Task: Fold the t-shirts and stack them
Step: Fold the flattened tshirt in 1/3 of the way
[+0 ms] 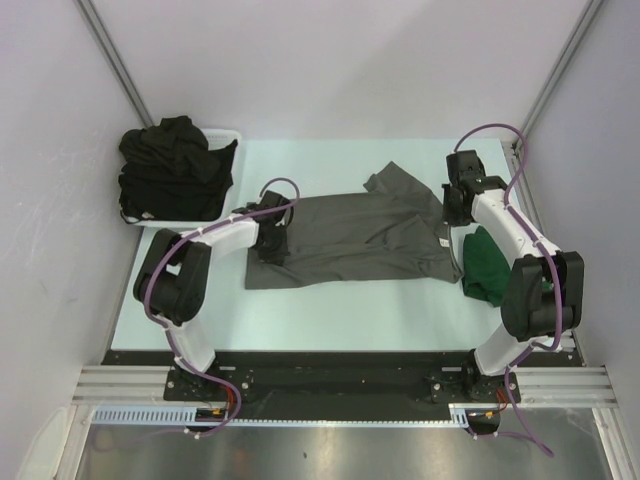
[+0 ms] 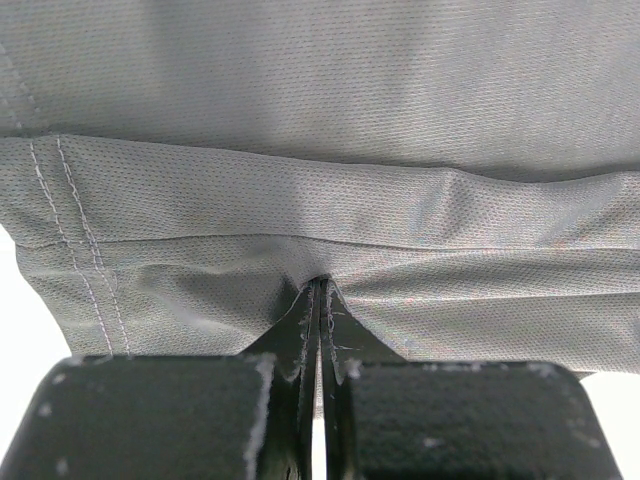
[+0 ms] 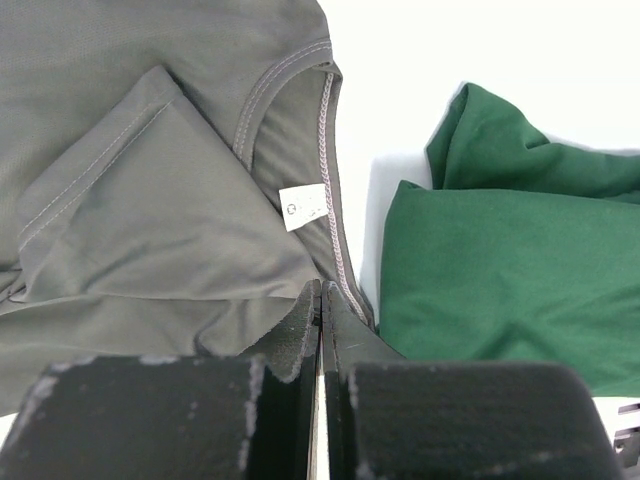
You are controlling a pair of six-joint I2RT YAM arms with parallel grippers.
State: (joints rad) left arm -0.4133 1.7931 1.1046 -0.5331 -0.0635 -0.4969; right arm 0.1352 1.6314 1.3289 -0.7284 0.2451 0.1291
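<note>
Grey t-shirt [image 1: 350, 240] spread flat, left gripper [image 2: 318, 292] pinching its hem, right gripper [image 3: 320, 296] shut and empty above its neckline edge.

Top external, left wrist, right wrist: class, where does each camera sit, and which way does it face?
Top external: above, behind the bases, facing down at the table; both arms show.
Left wrist: on the left arm, facing the grey t-shirt hem; left gripper shut on it.
Right wrist: facing the collar and green t-shirt; right gripper shows.
Shared: the grey t-shirt.
</note>
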